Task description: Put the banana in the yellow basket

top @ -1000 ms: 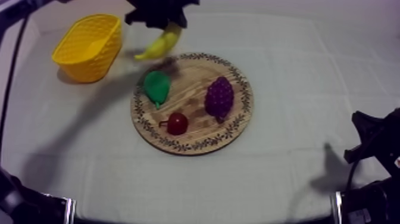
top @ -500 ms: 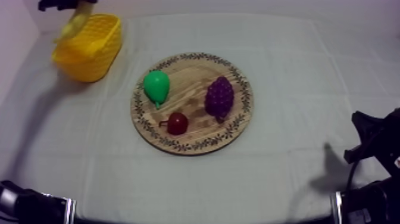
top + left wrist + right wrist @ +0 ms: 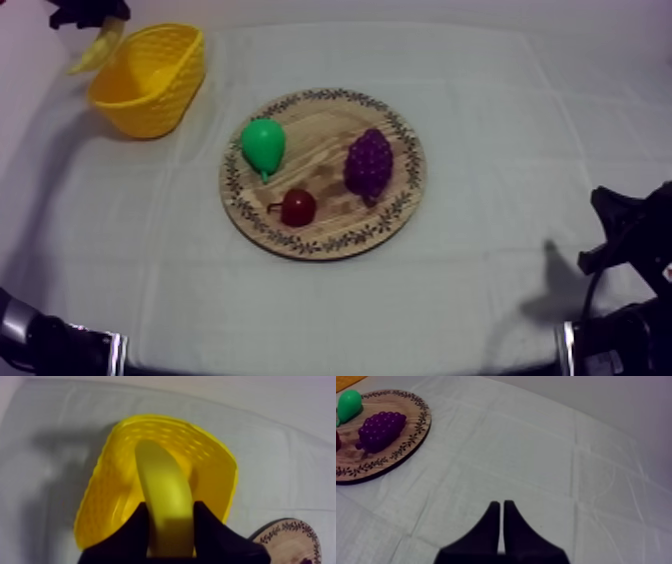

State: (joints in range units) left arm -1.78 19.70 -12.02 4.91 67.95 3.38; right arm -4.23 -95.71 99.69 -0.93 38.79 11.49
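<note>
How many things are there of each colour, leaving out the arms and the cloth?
Yellow: 2, the banana and the basket
Green: 1, the pear
Purple: 1, the grapes
Red: 1, the small red fruit
Wood brown: 1, the board
Total: 6

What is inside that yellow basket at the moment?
Nothing visible: the yellow basket shows bare mesh walls. The banana, held by the left gripper, hangs over it and hides part of its floor.
</note>
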